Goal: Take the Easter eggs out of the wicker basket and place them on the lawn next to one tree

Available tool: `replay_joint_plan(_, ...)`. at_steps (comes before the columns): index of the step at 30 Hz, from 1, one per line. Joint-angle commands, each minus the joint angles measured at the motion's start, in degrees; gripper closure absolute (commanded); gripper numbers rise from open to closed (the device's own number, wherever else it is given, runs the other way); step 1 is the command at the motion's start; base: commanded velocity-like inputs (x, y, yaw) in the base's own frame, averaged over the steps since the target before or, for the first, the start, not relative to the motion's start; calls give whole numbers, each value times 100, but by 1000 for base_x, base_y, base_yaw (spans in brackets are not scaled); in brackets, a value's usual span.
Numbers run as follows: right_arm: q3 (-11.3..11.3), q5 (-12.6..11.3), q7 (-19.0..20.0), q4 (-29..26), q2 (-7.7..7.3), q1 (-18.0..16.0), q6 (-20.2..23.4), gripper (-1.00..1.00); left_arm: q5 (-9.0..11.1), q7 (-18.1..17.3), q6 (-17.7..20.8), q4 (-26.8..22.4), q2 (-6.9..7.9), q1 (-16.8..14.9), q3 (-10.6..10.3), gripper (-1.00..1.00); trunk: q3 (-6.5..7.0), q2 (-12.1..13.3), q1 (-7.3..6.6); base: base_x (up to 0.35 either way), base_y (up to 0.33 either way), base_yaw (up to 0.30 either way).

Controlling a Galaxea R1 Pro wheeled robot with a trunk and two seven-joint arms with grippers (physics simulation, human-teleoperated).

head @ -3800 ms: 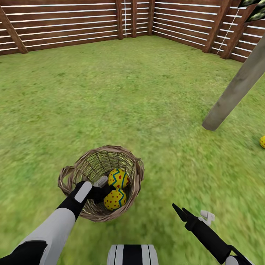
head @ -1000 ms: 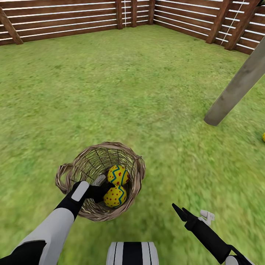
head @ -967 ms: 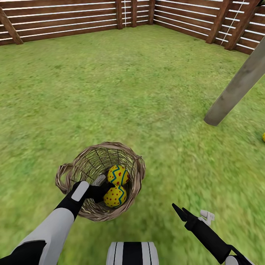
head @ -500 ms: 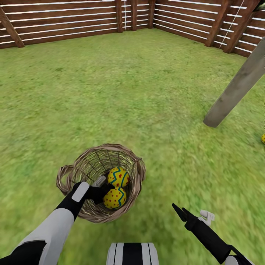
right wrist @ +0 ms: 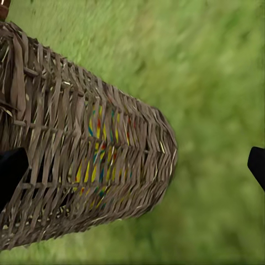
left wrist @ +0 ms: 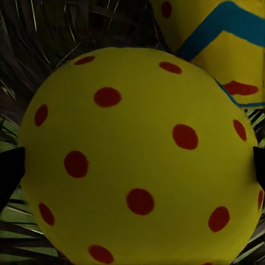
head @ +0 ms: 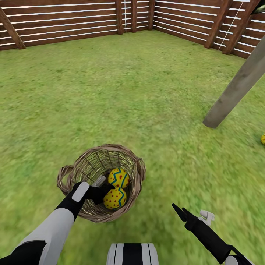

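Lower left of the head view, the left hand [head: 106,191] pinches a yellow red-dotted egg [head: 115,198] inside the brown woven wicker basket [head: 82,167]; the right hand [head: 180,212] hangs spread at lower right.

The wicker basket [head: 101,182] sits on the lawn [head: 121,95] just ahead of me, a little to my left. Two Easter eggs [head: 115,198] lie in it, touching — one behind the other, toward its right side. My left gripper [head: 105,190] reaches into the basket, against the nearer egg [left wrist: 138,160]. My right gripper [head: 180,212] hangs over grass, to the basket's right. The tree [head: 235,86] stands farther ahead on my right, with a third egg [head: 262,139] on the grass near it — well apart from the basket. The fence [head: 66,22] runs behind.
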Motion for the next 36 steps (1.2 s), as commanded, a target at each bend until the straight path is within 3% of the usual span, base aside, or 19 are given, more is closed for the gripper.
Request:
replay_joint_plan(1, -9, -37, 6, -4, 4, -1, 44, -100, 59, 61, 70, -7, -6, 0, 32, 100, 19, 0, -3, 0, 0, 0)
replay_joint_plan(23, -9, -37, 6, -4, 4, -1, 42, -100, 66, 193, 166, -7, -4, 0, 32, 100, 152, 8, -19, 0, 0, 0)
replay_joint_plan(36, -9, -37, 6, -4, 4, -1, 46, -100, 77, 342, 170, -15, -5, -1, 32, 100, 418, 24, -49, 0, 0, 0)
